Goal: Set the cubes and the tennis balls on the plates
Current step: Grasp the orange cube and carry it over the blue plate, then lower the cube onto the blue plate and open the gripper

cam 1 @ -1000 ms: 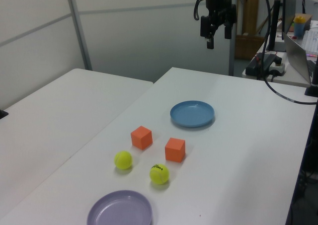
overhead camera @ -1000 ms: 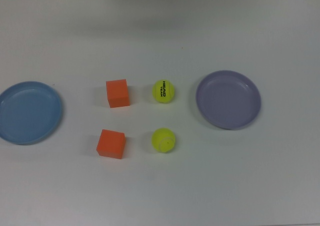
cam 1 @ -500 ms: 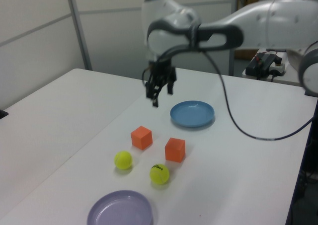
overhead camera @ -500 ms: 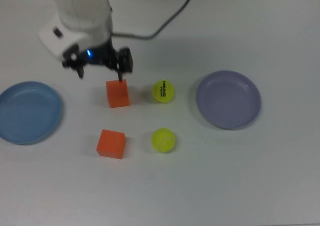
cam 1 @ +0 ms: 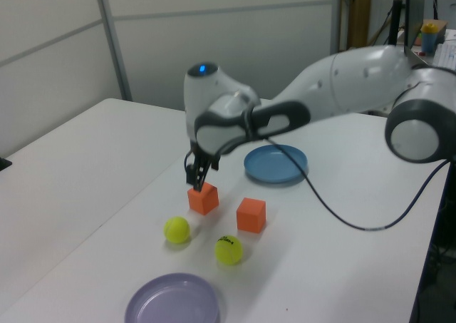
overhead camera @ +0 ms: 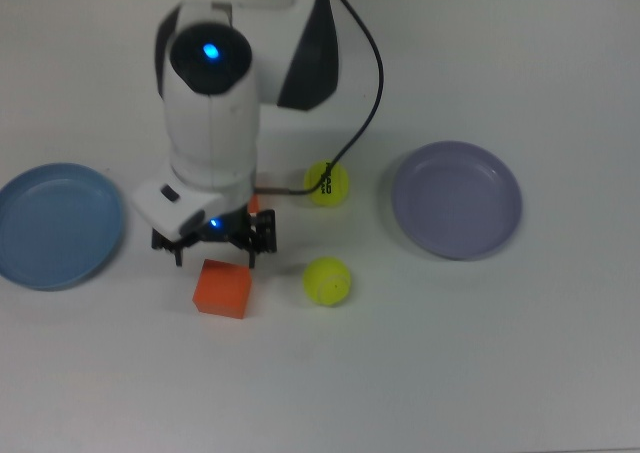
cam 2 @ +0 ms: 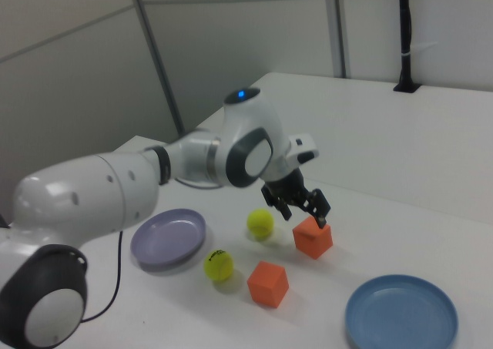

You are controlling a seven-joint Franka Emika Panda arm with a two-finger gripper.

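My gripper [overhead camera: 215, 255] is open and hovers just above one orange cube [overhead camera: 222, 288], its fingers spread over the cube's top [cam 1: 204, 198] [cam 2: 313, 237] without holding it. The second orange cube [cam 1: 251, 214] [cam 2: 268, 283] is mostly hidden under my arm in the top view, where only a sliver [overhead camera: 253, 205] shows. The plain tennis ball [overhead camera: 327, 280] lies to the right of the first cube in the top view. The HEAD-printed ball [overhead camera: 328, 183] lies beyond it, partly behind a cable. The light blue plate [overhead camera: 60, 225] and the lavender plate [overhead camera: 457, 199] both hold nothing.
Everything rests on a white table [overhead camera: 480, 373]. A black cable [overhead camera: 372, 93] trails from my arm across the table's upper part in the top view. A second white table [cam 1: 78, 166] adjoins on the left view's left.
The arm swung in from off the table, passed over the far cube, and now has come down over the near cube. Cubes, balls and plates have not moved.
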